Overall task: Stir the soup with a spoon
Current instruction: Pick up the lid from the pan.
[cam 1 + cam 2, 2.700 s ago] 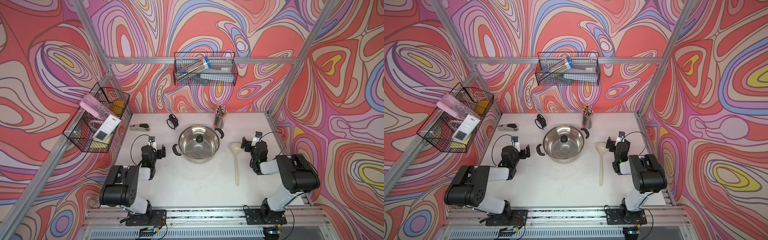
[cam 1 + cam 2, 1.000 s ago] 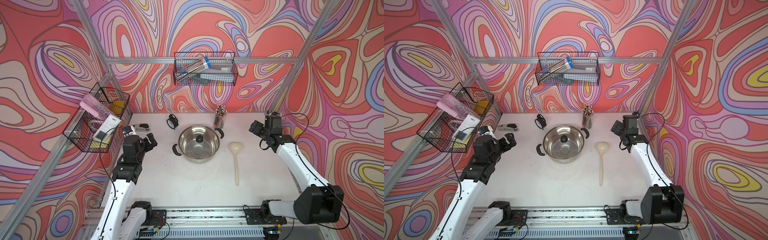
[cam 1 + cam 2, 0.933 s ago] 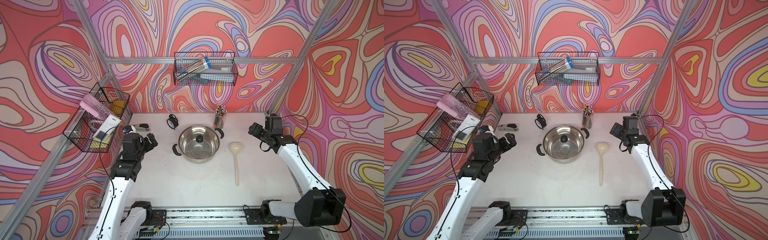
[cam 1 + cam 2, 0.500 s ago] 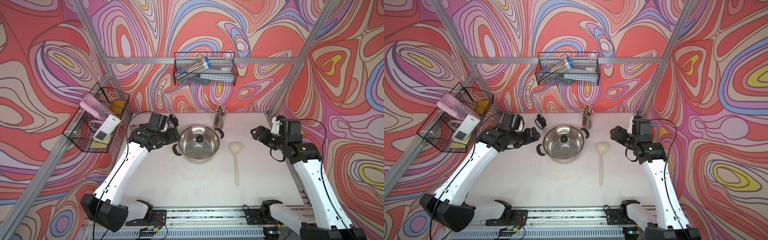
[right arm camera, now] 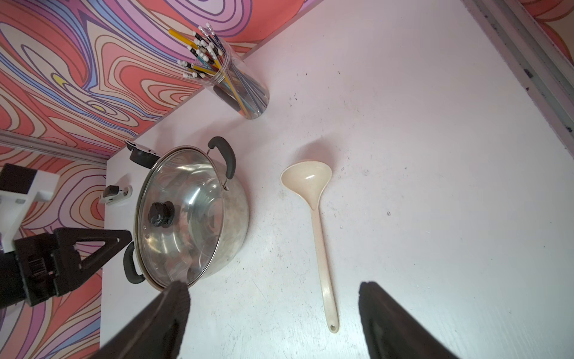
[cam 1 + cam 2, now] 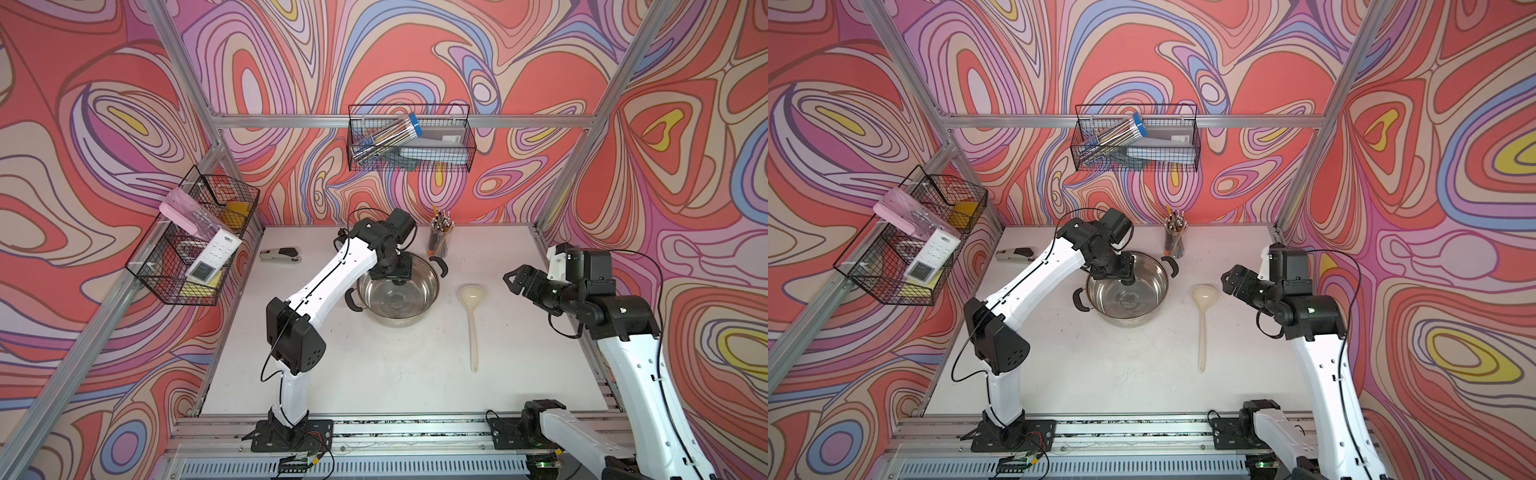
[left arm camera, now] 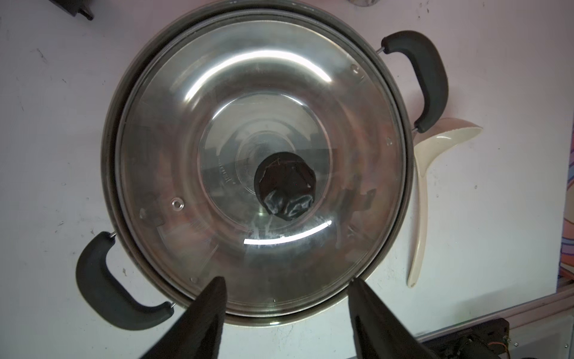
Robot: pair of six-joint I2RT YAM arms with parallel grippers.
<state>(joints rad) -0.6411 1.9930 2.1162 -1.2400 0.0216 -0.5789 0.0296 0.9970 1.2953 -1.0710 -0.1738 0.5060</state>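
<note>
A steel pot (image 6: 395, 322) (image 6: 1125, 318) with two black handles stands mid-table under a glass lid (image 7: 248, 93) with a black knob (image 7: 284, 185) (image 5: 161, 214). No soup can be made out through the lid. The spoon (image 6: 473, 332) (image 6: 1202, 332) (image 5: 316, 217), a cream ladle, lies flat to the pot's right with its bowl toward the back wall. My left gripper (image 6: 398, 279) (image 6: 1125, 278) (image 7: 287, 281) hangs over the lid, open and holding nothing, its tips short of the knob. My right gripper (image 6: 509, 278) (image 6: 1227, 278) (image 5: 273, 286) hovers open, raised to the right of the spoon's bowl.
A clear cup of pencils (image 6: 438, 243) stands just behind the pot's right handle. A stapler (image 6: 280, 255) lies at the back left. Wire baskets hang on the back wall (image 6: 409, 141) and the left wall (image 6: 195, 241). An aluminium rail (image 6: 374, 428) runs along the table's front.
My left arm has swung from the table's left side to above the pot lid, and its jaws have narrowed. My right arm has lifted.
</note>
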